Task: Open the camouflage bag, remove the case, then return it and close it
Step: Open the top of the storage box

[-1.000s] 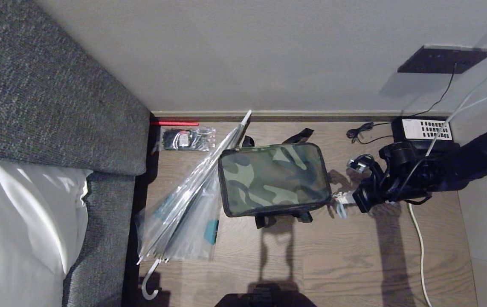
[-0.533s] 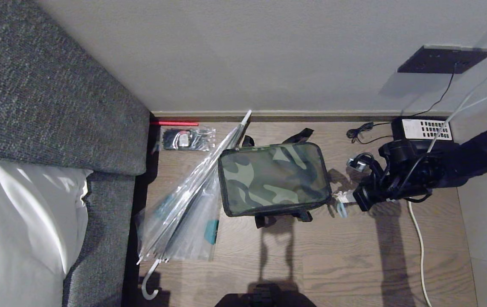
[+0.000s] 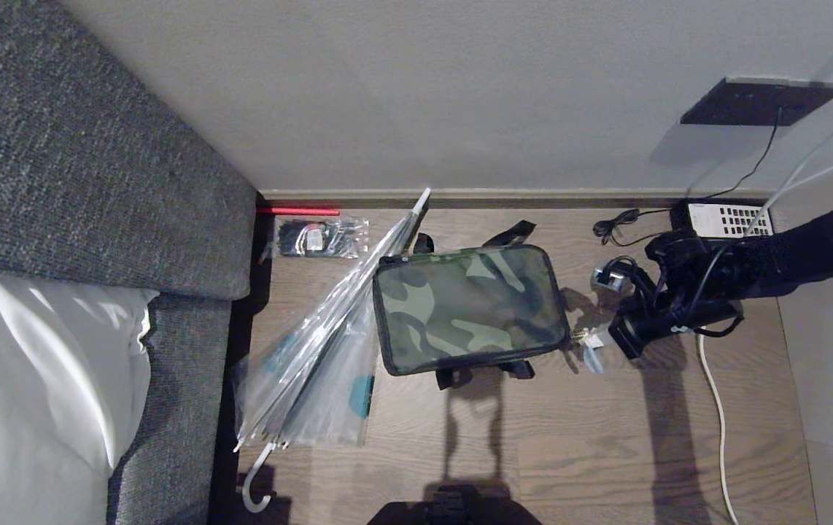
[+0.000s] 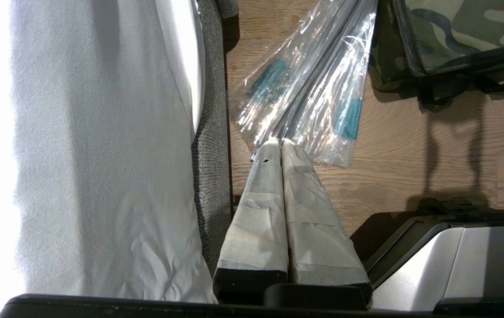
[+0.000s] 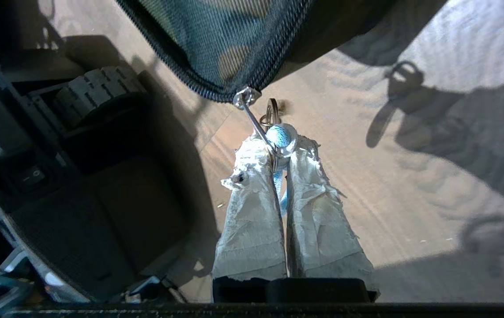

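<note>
Early stage: right hand (image 5: pixel 278 152) pinched shut on zipper pull (image 5: pixel 258 126) at corner of camouflage bag (image 3: pixel 467 306) lying zipped on floor, left hand (image 4: pixel 280 148) shut, empty; case unseen, everything else pending

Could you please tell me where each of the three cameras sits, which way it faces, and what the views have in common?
Head view: on the robot's head, facing down at the floor by the wall; the right arm reaches in, right claw at the camouflage bag.
Left wrist view: behind the shut left claw, facing the wrapped umbrella beside the bed.
Right wrist view: behind the right claw, shut on the zip pull at the bag's corner.
Shared: all three show the bag.
</note>
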